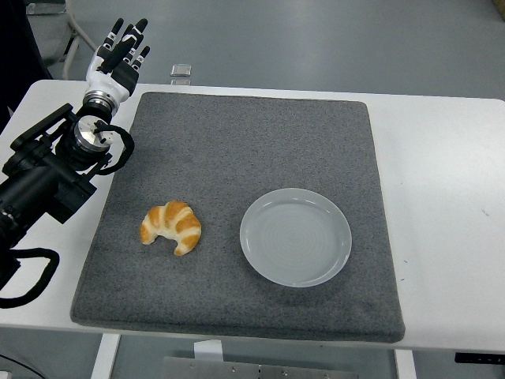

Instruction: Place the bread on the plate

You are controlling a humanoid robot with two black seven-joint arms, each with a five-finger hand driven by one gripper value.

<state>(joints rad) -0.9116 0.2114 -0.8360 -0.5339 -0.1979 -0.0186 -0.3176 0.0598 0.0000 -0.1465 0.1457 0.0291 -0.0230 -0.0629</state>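
Note:
A golden croissant (172,227) lies on the grey mat (237,134), left of centre near the front. A round white plate (296,236) sits empty on the mat to the croissant's right, a short gap between them. My left hand (121,51) is at the far left corner of the table, beyond the mat's back left corner, fingers straight and spread, holding nothing. It is well behind the croissant. My right arm is out of view.
The grey mat covers most of the white table (442,158). A small clear object (181,71) lies on the floor just past the table's far edge. My left forearm (47,174) lies along the table's left side.

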